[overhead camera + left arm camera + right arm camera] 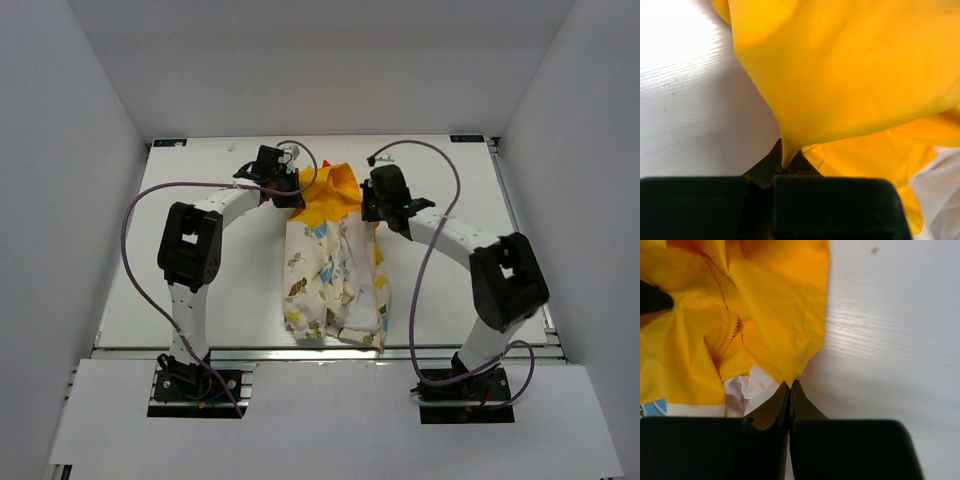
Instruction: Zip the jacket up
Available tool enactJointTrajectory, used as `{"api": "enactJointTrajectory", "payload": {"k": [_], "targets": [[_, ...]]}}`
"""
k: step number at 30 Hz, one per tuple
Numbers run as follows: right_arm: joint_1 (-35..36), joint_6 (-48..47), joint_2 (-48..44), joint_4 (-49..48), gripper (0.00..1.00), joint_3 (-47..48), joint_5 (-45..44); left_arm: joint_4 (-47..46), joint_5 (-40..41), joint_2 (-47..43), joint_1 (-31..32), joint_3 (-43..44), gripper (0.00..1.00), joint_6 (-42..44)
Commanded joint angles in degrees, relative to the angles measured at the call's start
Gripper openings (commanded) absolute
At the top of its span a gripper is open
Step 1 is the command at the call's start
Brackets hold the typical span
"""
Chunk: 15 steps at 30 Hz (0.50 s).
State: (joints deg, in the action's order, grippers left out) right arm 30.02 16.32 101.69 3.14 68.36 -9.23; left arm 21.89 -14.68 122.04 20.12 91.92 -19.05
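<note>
Small cream cartoon-print hooded jacket (pixel 335 280) lies mid white table (pixel 245 290), bright yellow hood (pixel 335 192) at far end. Left gripper (pixel 784 169) pinches hood fabric; right gripper (pixel 790 390) pinches hood's opposite edge, fingers pressed together.

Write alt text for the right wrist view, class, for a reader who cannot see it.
Black jaws, closed, pinch a pointed fold of the jacket's yellow hood at bottom centre. Zipper teeth and white lining show left; white table fills the right.
</note>
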Motion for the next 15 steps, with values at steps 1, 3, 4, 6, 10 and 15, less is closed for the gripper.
{"api": "enactJointTrajectory", "payload": {"k": [1,3,4,6,10,15], "targets": [[-0.31,-3.13,-11.83,-5.95,0.0,-1.64,-8.86,-8.5,-4.74,-12.66,0.18,-3.38,0.0,2.7],[-0.31,-4.97,-16.24,-5.86,0.0,-2.96,-11.41,-10.54,-5.19,-18.21,0.27,-6.21,0.0,4.63],[-0.31,-5.59,-21.13,-5.6,0.0,-3.84,-13.68,-11.94,-5.1,-24.07,0.27,-8.49,0.0,5.24],[-0.31,-6.99,-26.17,-4.46,0.0,-4.28,-15.63,-12.22,-5.45,-29.99,0.71,-9.82,0.0,7.88],[-0.31,-10.42,-42.31,-3.22,0.0,-4.37,-15.47,-11.08,-10.19,-43.61,1.68,-10.97,0.0,12.98],[-0.23,-12.53,-55.44,0.37,0.0,-1.3,-5.29,-12.13,-20.97,-56.37,2.03,-10.89,0.0,12.55]]}}
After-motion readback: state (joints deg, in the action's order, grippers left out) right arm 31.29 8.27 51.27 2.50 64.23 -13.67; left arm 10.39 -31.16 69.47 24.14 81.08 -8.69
